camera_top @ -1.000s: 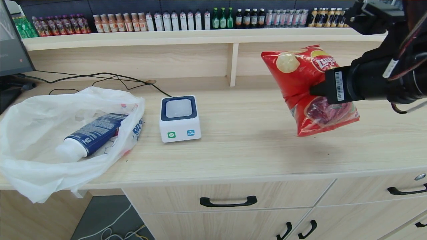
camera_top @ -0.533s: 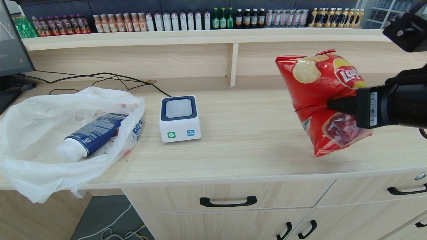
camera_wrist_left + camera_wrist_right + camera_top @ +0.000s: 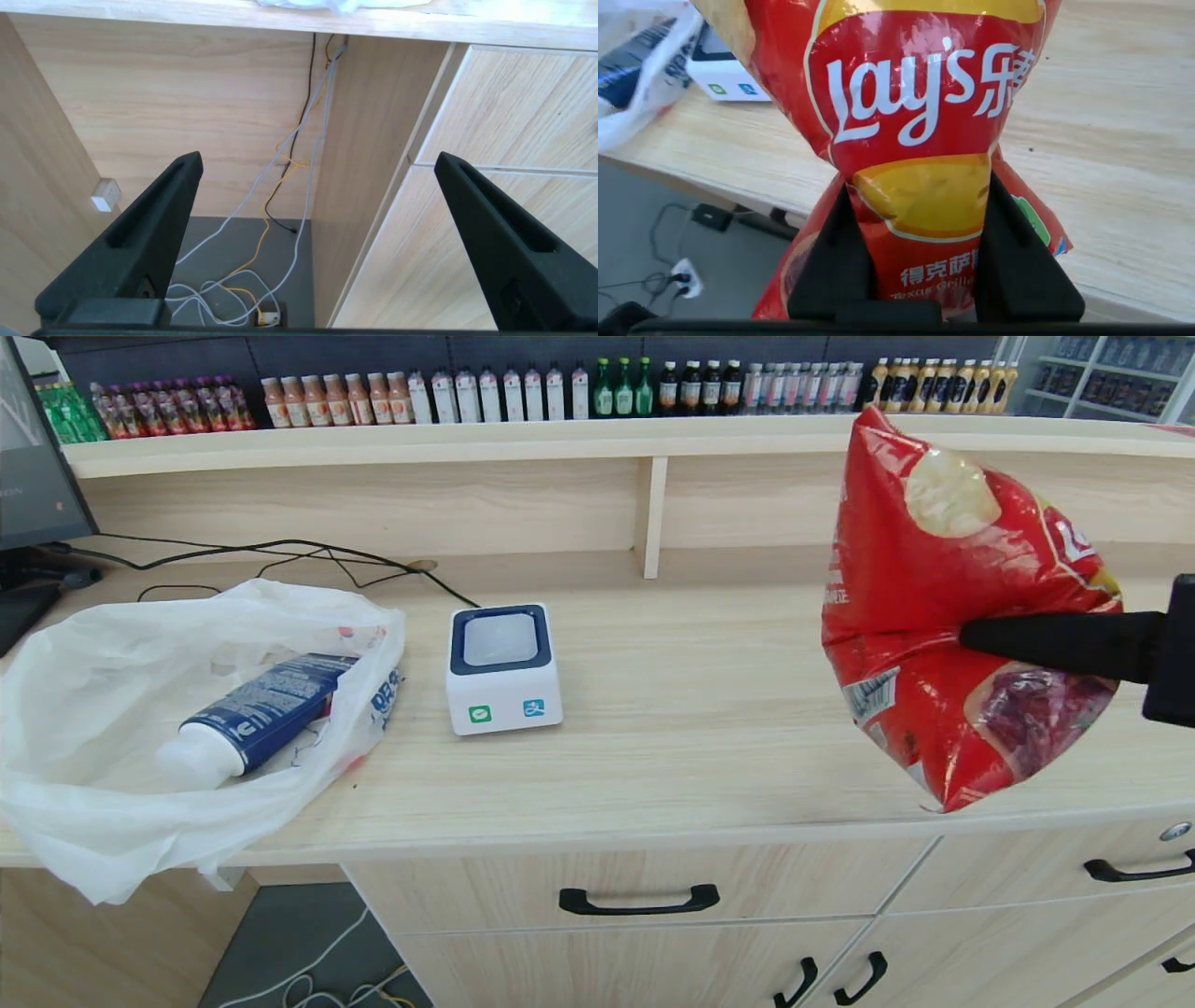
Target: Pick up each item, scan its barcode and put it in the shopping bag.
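A red bag of chips (image 3: 952,607) hangs in the air above the counter's right front edge, pinched at its middle by my right gripper (image 3: 971,637), which is shut on it. In the right wrist view the bag (image 3: 915,140) sits squeezed between the two black fingers (image 3: 842,243). The white scanner (image 3: 502,668) with its dark-framed window stands mid-counter, well left of the bag. The white shopping bag (image 3: 121,709) lies open at the counter's left end with a blue tube (image 3: 257,709) inside. My left gripper (image 3: 318,243) is open, hanging low beside the cabinet.
A back shelf (image 3: 560,434) carries several bottles along the wall. Black cables (image 3: 280,551) run over the counter behind the shopping bag. A monitor (image 3: 33,457) stands at the far left. Drawers with black handles (image 3: 639,901) face the counter's front.
My right gripper has carried the chip bag to the right and nearer the counter's front edge, and the bag has turned more upright and looms larger.
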